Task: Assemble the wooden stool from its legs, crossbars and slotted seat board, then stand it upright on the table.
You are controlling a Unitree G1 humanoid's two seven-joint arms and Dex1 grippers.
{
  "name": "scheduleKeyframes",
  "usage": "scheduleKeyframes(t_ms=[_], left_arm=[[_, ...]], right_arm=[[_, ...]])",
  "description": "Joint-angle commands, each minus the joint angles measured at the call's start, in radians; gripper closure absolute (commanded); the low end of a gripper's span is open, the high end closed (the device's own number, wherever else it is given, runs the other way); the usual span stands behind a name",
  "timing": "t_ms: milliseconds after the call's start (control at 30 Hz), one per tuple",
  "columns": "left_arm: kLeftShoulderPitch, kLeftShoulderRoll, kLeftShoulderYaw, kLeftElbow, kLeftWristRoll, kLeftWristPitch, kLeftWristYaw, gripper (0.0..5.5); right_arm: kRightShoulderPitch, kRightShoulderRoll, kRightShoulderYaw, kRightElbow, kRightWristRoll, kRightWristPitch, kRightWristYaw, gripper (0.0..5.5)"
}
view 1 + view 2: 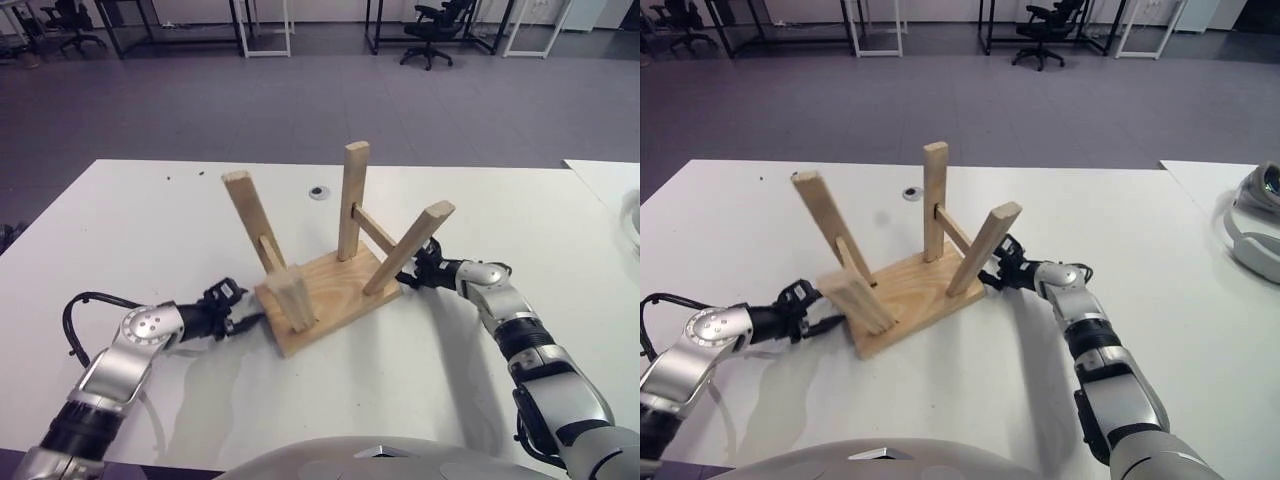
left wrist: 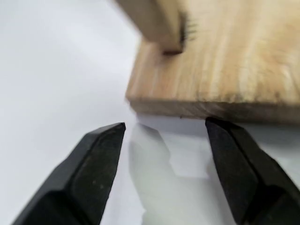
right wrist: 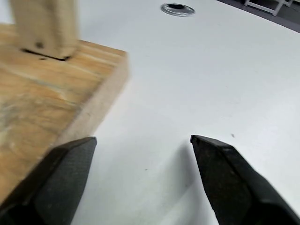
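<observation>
The stool (image 1: 349,230) stands upside down on the white surface (image 1: 150,220), with its seat board (image 1: 340,292) flat and four legs pointing up. The left jaws are part open just beside the board's near-left corner and hold nothing. The right jaws, also open and empty, are at its right corner.

The stool (image 1: 335,255) stands upside down before me. Its pale, grained seat board (image 1: 345,288) lies flat on the white table (image 1: 150,225), turned on a diagonal. Four square legs (image 1: 351,200) rise from its corners and splay outward, at 10, 12, 3 and 7 o'clock of the board. One crossbar (image 1: 376,231) links the 12 and 3 o'clock legs. A second crossbar (image 1: 270,253) links the 10 and 7 o'clock legs.
</observation>
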Motion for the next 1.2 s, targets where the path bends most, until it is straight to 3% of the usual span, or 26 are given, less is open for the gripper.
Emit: scheduleKeyframes(t_ms=[33,267,400,567,700,800,967,1067,1200], left_arm=[[-0.121,-0.217,0.003,0.167,-0.077,-0.053,0.013,2.34],[0.120,-0.128,0.253,0.059,-0.038,-0.099,0.158,2.34],[0.257,-0.184,0.158,-0.164,-0.038,-0.001,0.173,2.34],[0.234,-0.283,-0.016,-0.302,-0.033,0.122,0.190,2.34],[0.203,-0.328,-0.059,-0.498,-0.122,0.259,0.195,2.34],[0.164,-0.309,0.030,-0.659,-0.242,0.419,0.183,2.34],[0.093,-0.241,0.194,-0.817,-0.415,0.600,0.130,2.34],[0.076,-0.186,0.259,-0.887,-0.482,0.664,0.121,2.34],[0.179,-0.082,0.274,-0.847,-0.448,0.645,0.069,2.34]], right_arm=[[0.191,-0.045,-0.029,-0.205,0.009,0.028,0.005,1.73],[0.515,-0.044,-0.209,-0.714,0.002,0.272,-0.347,1.73],[0.624,-0.019,-0.185,-0.850,-0.011,0.357,-0.387,1.73],[0.609,0.031,-0.128,-0.994,0.026,0.478,-0.394,1.73],[0.613,0.059,-0.092,-1.204,0.127,0.675,-0.379,1.73],[0.562,0.069,-0.138,-1.400,0.249,0.910,-0.370,1.73],[0.434,0.016,-0.361,-1.576,0.457,1.200,-0.318,1.73],[0.358,-0.033,-0.481,-1.596,0.550,1.279,-0.286,1.73],[0.398,-0.128,-0.499,-1.598,0.550,1.280,-0.265,1.73]])
